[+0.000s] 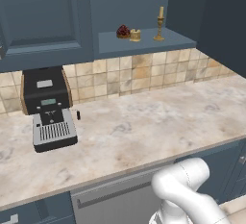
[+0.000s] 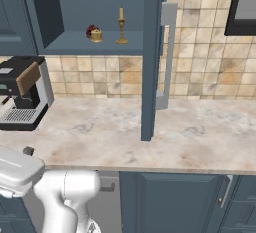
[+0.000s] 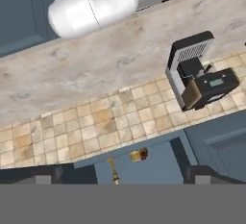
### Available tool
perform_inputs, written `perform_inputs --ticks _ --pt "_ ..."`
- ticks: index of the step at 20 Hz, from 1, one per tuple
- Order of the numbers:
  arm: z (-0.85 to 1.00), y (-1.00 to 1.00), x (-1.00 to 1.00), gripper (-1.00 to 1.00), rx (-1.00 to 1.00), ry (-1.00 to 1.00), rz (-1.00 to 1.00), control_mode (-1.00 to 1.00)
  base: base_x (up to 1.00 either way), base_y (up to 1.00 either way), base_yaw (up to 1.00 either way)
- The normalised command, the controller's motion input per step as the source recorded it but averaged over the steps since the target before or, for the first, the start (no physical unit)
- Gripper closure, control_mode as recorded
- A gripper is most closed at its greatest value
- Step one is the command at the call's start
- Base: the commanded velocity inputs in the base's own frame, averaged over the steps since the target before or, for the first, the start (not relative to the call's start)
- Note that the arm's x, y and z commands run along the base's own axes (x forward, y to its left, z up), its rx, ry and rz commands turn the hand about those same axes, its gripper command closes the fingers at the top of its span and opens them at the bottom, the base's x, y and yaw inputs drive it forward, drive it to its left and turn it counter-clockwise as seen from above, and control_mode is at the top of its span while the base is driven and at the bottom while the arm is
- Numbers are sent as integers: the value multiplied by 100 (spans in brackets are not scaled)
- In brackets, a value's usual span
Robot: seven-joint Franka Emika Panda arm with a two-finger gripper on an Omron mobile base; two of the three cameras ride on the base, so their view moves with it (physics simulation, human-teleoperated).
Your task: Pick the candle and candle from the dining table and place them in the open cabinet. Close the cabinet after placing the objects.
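Observation:
The wall cabinet [image 1: 144, 44] stands open, its door [image 2: 152, 57] swung out edge-on with a vertical silver bar handle [image 2: 167, 52]. On its shelf stands the thin cream candle on a brass candlestick [image 1: 159, 25] [image 2: 121, 27] [image 3: 114, 169]. The squat yellow-gold candle [image 1: 135, 35] [image 2: 97, 36] [image 3: 139, 155] sits just left of it. My gripper [image 3: 124, 177] is open and holds nothing. It looks at the shelf from a distance, in a view rolled upside down. The dining table is out of view.
A dark red round lump [image 1: 123, 31] sits beside the squat candle. A black coffee machine [image 1: 48, 107] [image 2: 20, 92] [image 3: 199, 71] stands on the marbled counter [image 1: 144, 127] against the tiled wall. Blue-grey fronts run below the counter. My white arm [image 1: 185, 189] rises in front of it.

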Motion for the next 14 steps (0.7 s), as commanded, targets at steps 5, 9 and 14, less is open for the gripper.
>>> perform_inputs --ticks 5,9,14 --pt "19 -29 -45 -100 32 0 -8 -100 0 0 0" --pt "19 -35 -26 -100 40 0 -5 -100 0 0 0" --pt "16 -40 -28 -100 43 0 -3 -100 0 0 0"
